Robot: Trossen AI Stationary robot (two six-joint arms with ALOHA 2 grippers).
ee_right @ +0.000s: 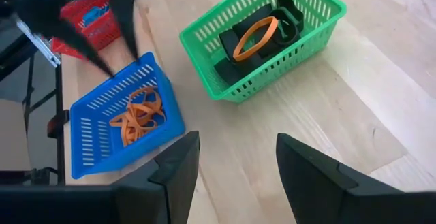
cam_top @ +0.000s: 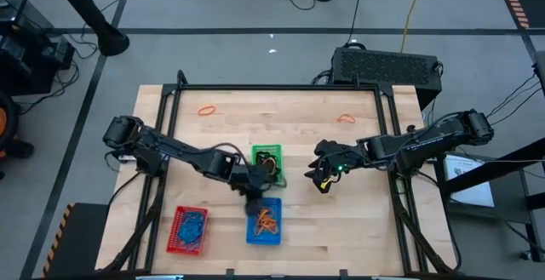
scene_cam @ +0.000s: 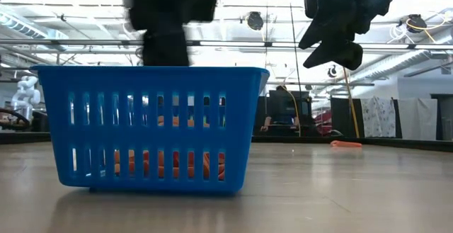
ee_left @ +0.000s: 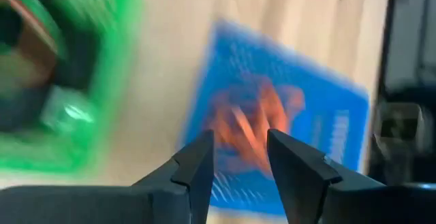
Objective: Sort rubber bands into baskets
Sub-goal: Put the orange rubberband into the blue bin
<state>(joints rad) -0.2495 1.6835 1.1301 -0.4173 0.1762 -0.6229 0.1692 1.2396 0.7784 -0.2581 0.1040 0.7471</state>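
The blue basket (cam_top: 264,222) stands near the table's front and holds several orange rubber bands (ee_right: 139,117). My left gripper (ee_left: 238,163) hovers open just above the basket's far end, with nothing between its fingers. The green basket (ee_right: 262,37) stands just behind the blue one, with dark pieces and one orange band (ee_right: 255,37) in it. The red basket (cam_top: 189,229), at the front left, holds blue bands. My right gripper (ee_right: 238,169) hangs open and empty over bare wood to the right of the green basket. Two orange bands (cam_top: 208,110) (cam_top: 345,118) lie flat near the table's far edge.
A black frame (cam_top: 281,88) runs along the table's far and side edges. A dark box (cam_top: 387,65) stands beyond the far right corner. Bare wood lies between the baskets and the far edge, and to the right of the blue basket.
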